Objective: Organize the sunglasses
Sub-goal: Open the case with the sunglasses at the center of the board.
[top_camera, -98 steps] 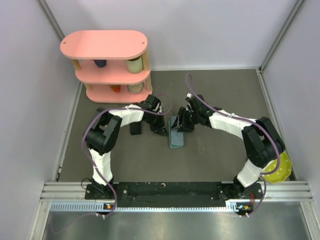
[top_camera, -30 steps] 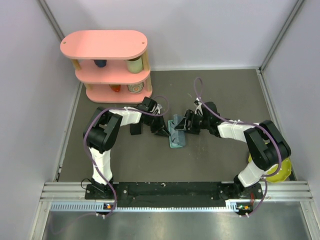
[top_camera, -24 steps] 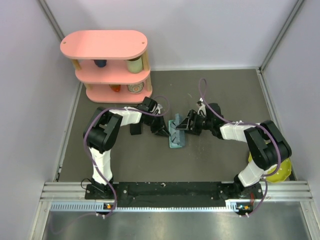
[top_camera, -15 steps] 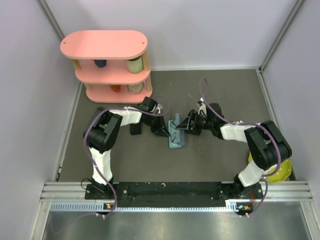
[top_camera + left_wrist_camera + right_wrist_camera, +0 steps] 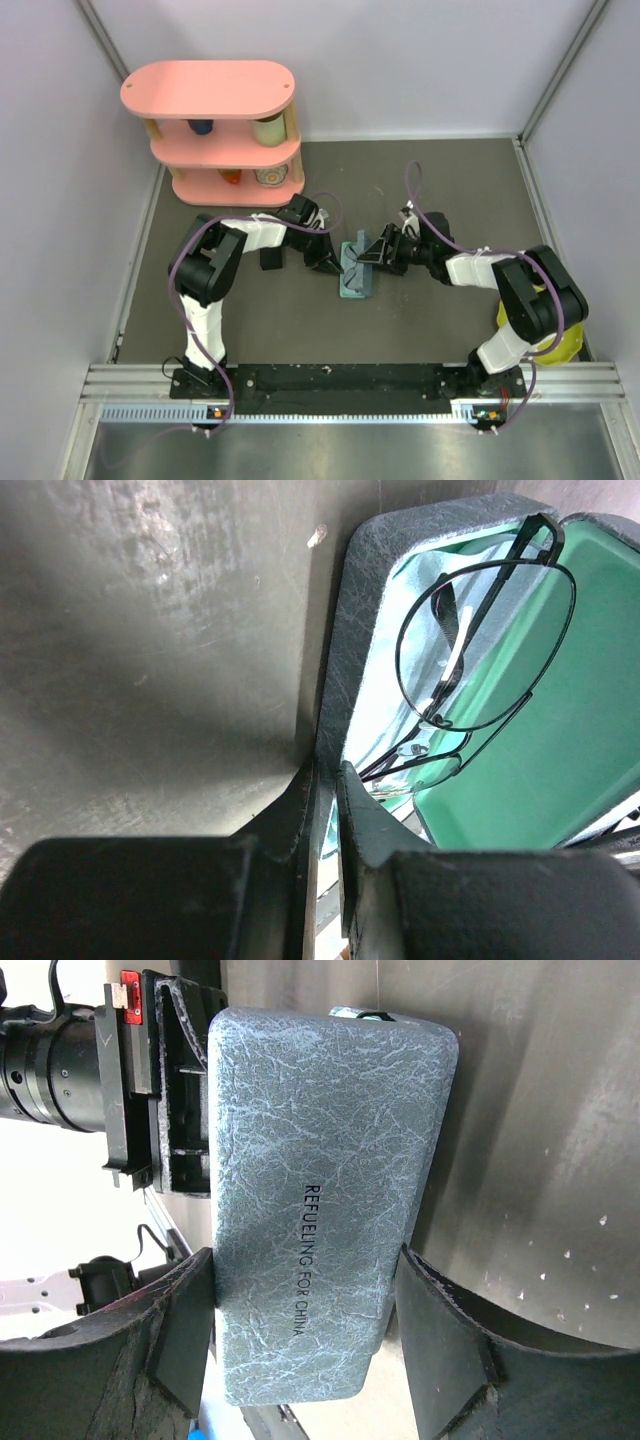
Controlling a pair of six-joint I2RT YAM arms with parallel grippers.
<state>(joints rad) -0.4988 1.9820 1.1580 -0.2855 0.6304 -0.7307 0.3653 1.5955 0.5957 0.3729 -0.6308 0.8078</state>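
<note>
Dark grey tabletop (image 5: pixel 450 190) | left gripper (image 5: pixel 325 775) nearly closed, pinching the rim of the case (image 5: pixel 345 680) | right gripper (image 5: pixel 305 1260) wide, clasping the case's raised lid (image 5: pixel 320 1190) | wire-frame sunglasses (image 5: pixel 485 650) inside the case, on blue cloth (image 5: pixel 380 720)

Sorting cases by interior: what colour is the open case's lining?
Green; the case lining shows best in the left wrist view.
</note>
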